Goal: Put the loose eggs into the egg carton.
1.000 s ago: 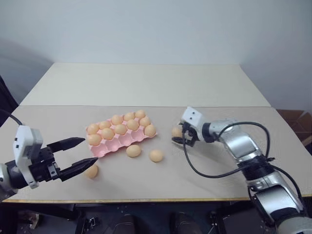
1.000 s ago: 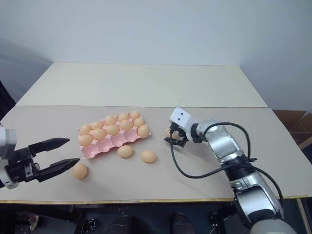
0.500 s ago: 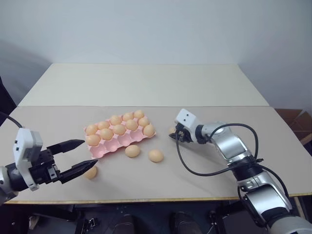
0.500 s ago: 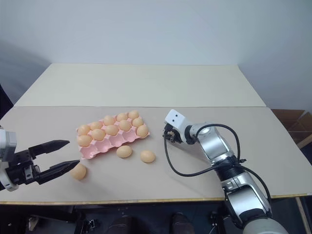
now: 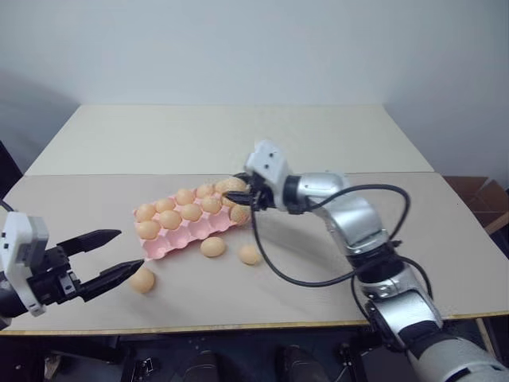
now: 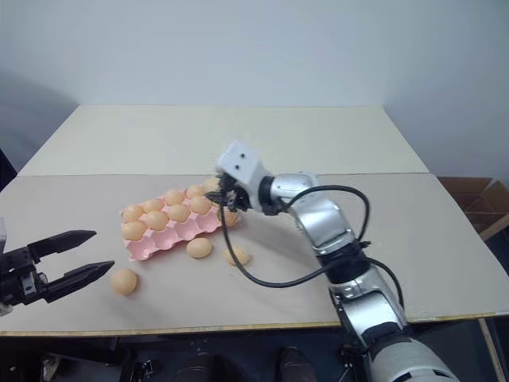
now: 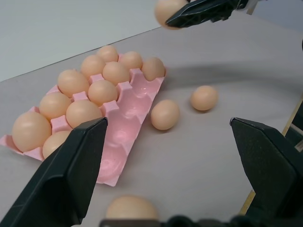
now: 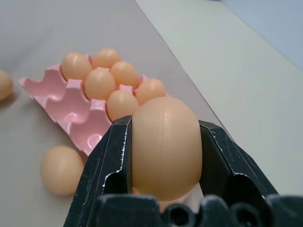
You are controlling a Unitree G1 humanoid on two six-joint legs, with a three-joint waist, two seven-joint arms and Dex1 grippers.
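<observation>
Head view: the right gripper point(image 5: 238, 193) carries an egg point(image 5: 233, 186) above the egg carton's point(image 5: 184, 231) right end, ready to lower. Left wrist view: the left gripper point(image 7: 168, 156), fingers spread and empty, faces three loose eggs point(image 7: 165, 114) on the worktop point(image 7: 246, 71). Right wrist view: fingers pinch the egg's sides.

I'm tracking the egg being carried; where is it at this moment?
The carried egg sits clamped in the right gripper, held above the right end of the egg carton, near the filled cups there.

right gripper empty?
No: the right gripper is shut on an egg, held above the egg carton.
</observation>
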